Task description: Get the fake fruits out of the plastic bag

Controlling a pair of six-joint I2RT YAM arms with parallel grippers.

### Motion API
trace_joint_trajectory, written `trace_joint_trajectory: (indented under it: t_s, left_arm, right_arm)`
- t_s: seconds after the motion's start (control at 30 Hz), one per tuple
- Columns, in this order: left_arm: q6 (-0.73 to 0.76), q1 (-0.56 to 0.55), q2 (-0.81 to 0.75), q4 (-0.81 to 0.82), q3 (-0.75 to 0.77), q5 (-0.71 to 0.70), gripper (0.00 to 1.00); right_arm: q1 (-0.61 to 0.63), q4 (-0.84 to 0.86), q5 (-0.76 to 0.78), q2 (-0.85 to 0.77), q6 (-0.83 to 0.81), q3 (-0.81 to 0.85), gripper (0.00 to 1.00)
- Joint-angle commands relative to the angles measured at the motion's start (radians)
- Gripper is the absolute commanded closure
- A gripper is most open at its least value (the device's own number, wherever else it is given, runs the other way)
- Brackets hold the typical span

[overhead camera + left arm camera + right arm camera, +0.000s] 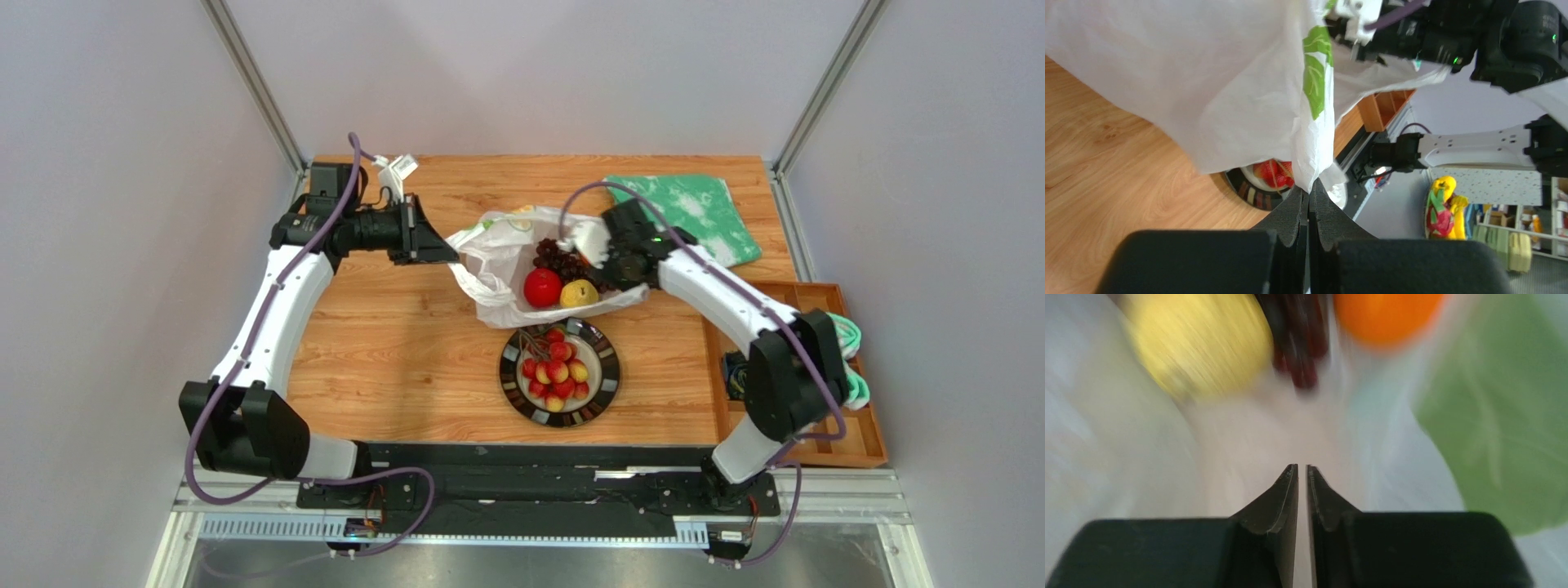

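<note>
The white plastic bag (497, 251) lies open in the middle of the table. A red apple (542, 287), a yellow lemon (579, 293) and dark grapes (558, 257) lie in its mouth. My left gripper (448, 254) is shut on the bag's left edge, and the film (1198, 79) rises from its tips (1309, 193). My right gripper (601, 245) is at the bag's right side with its jaws almost touching (1302, 468) and nothing seen between them. Its blurred view shows the lemon (1198, 343), the grapes (1296, 343) and an orange (1385, 315) ahead. The berry cluster (558, 368) lies on the plate.
The dark-rimmed plate (604, 390) sits just in front of the bag and shows under it in the left wrist view (1250, 193). A green-and-white cloth (687, 208) lies at the back right. A wooden tray (846, 429) runs along the right edge.
</note>
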Motion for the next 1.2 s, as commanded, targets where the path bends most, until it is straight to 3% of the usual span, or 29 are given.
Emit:
trace_joint_trajectory:
  t_s: [0.0,0.13,0.27,0.37,0.4,0.5,0.63,0.73,1.07,1.13,1.17]
  left_arm:
    - [0.111,-0.066,-0.036,-0.079,0.060,-0.071,1.00]
    - [0.176,-0.177,-0.040,-0.096,0.034,-0.100,1.00]
    - [0.194,-0.254,-0.036,-0.083,-0.021,-0.126,1.00]
    - [0.197,-0.255,-0.016,-0.083,-0.032,-0.146,1.00]
    - [0.200,-0.255,-0.010,-0.083,-0.035,-0.154,1.00]
    - [0.207,-0.255,0.004,-0.087,-0.035,-0.161,1.00]
    - [0.216,-0.255,0.022,-0.106,-0.029,-0.158,1.00]
    - [0.219,-0.255,0.041,-0.106,-0.029,-0.154,1.00]
    - [0.222,-0.255,0.078,-0.109,-0.009,-0.155,1.00]
    - [0.222,-0.255,0.079,-0.112,-0.007,-0.158,1.00]
    - [0.222,-0.255,0.079,-0.112,-0.006,-0.158,1.00]
  right_arm:
    - [-0.126,-0.002,0.021,-0.238,-0.096,-0.166,0.85]
    - [-0.115,0.029,-0.031,-0.241,-0.054,-0.141,0.78]
    - [-0.103,-0.028,-0.081,-0.090,0.042,0.084,0.69]
    - [-0.101,-0.106,-0.218,-0.016,0.070,0.163,0.54]
    - [-0.100,-0.117,-0.233,-0.003,0.082,0.181,0.43]
    - [-0.101,-0.089,-0.258,0.038,0.110,0.174,0.36]
    - [-0.100,-0.149,-0.314,0.104,0.128,0.204,0.34]
    - [-0.100,-0.193,-0.334,0.153,0.134,0.217,0.24]
    - [-0.101,-0.247,-0.302,0.333,0.147,0.287,0.22]
    - [-0.101,-0.237,-0.314,0.333,0.153,0.290,0.35]
    - [-0.104,-0.223,-0.321,0.305,0.151,0.286,0.50]
